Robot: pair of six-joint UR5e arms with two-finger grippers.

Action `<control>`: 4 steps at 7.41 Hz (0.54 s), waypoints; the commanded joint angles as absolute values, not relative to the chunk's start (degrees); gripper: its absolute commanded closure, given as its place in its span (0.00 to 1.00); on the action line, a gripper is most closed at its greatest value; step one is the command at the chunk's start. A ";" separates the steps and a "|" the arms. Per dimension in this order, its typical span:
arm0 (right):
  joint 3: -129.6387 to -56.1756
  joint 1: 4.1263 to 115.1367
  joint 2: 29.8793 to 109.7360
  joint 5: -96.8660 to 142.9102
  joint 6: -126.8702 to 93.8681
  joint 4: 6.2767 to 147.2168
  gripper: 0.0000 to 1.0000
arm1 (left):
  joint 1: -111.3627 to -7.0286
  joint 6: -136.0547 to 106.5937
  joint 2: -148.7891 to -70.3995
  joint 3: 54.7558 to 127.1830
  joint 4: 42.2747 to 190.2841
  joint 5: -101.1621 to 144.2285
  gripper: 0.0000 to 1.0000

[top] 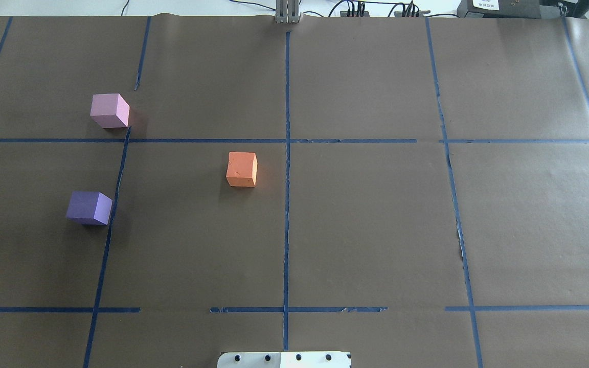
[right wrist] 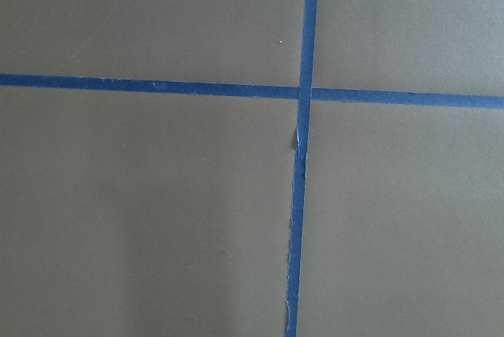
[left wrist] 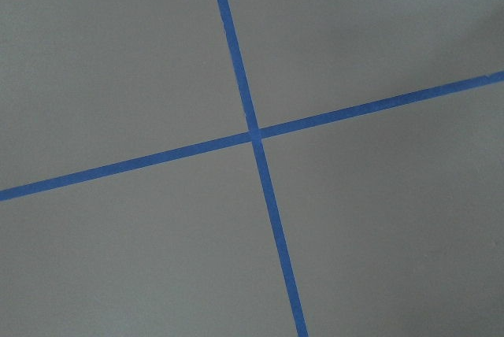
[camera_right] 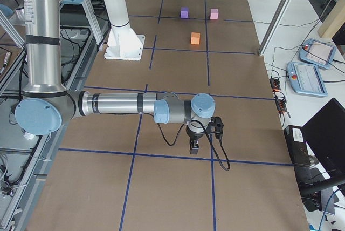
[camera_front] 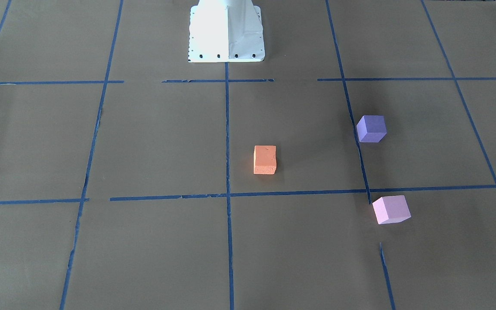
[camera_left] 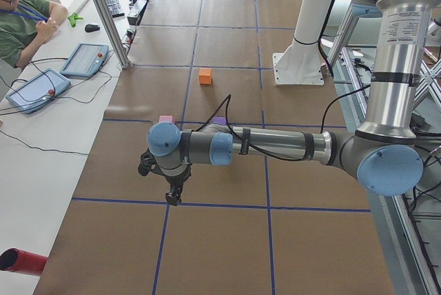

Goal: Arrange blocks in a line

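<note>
Three foam cubes stand apart on the brown paper. The orange block (camera_front: 265, 159) (top: 242, 169) is near the centre line. The purple block (camera_front: 371, 128) (top: 89, 208) and the light pink block (camera_front: 391, 209) (top: 110, 110) are on my left side, the pink one farther from my base. My left gripper (camera_left: 174, 197) shows only in the exterior left view, hanging over the table's left end, far from the blocks. My right gripper (camera_right: 194, 147) shows clearly only in the exterior right view, over the right end. I cannot tell whether either is open or shut. Both wrist views show only tape crossings.
Blue tape lines (top: 287, 153) form a grid on the paper. The white robot pedestal (camera_front: 225, 32) stands at the table's near edge. An operator (camera_left: 21, 26) sits beyond the far edge, with teach pendants (camera_left: 34, 89) (camera_right: 307, 77) and cables beside the table.
</note>
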State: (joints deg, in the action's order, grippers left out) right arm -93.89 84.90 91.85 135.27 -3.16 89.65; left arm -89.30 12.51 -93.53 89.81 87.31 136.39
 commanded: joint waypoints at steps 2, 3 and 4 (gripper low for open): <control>-93.87 84.90 91.85 135.26 -3.16 89.65 0.00 | -89.30 12.04 -93.69 89.21 87.54 136.14 0.00; -93.95 84.90 91.85 135.35 -3.16 89.65 0.00 | -89.30 11.61 -96.21 89.47 87.71 135.88 0.00; -93.87 84.90 91.76 135.26 -3.16 89.65 0.00 | -89.12 5.08 -99.02 91.13 87.71 135.88 0.00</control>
State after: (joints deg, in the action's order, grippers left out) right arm -93.91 84.90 91.83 135.30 -3.16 89.65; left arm -89.26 10.18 -96.01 89.79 87.65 136.00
